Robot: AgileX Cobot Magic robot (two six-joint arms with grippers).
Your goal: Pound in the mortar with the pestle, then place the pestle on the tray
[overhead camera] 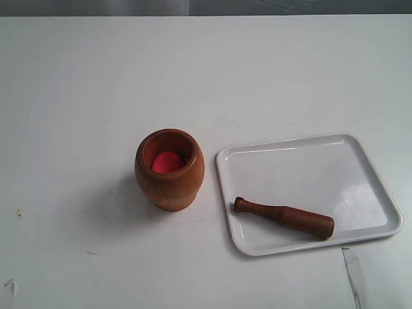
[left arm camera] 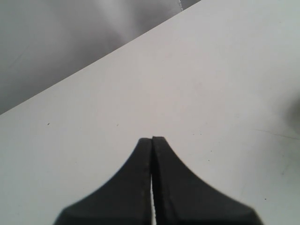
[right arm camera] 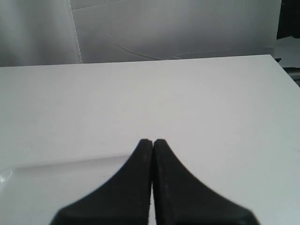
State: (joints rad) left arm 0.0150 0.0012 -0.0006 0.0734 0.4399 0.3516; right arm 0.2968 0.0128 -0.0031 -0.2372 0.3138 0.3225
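Note:
The orange-brown wooden mortar [overhead camera: 169, 170] stands upright near the middle of the white table, with something red [overhead camera: 168, 161] inside it. Just to its right lies the glossy white tray [overhead camera: 360, 158]. The dark-brown pestle [overhead camera: 284, 217] rests flat on the tray's near part, knob end toward the mortar. Neither arm shows in the exterior view. In the left wrist view my left gripper [left arm camera: 153, 138] is shut with nothing in it, over bare table. My right gripper [right arm camera: 153, 141] is shut and holds nothing; the tray's rim [right arm camera: 70, 161] shows beside it in the right wrist view.
The table's far edge [overhead camera: 206, 16] meets a grey backdrop. A strip of tape [overhead camera: 353, 273] lies on the table near the front right, and another scrap [overhead camera: 8, 290] at the front left. A table corner [right arm camera: 276, 60] shows in the right wrist view.

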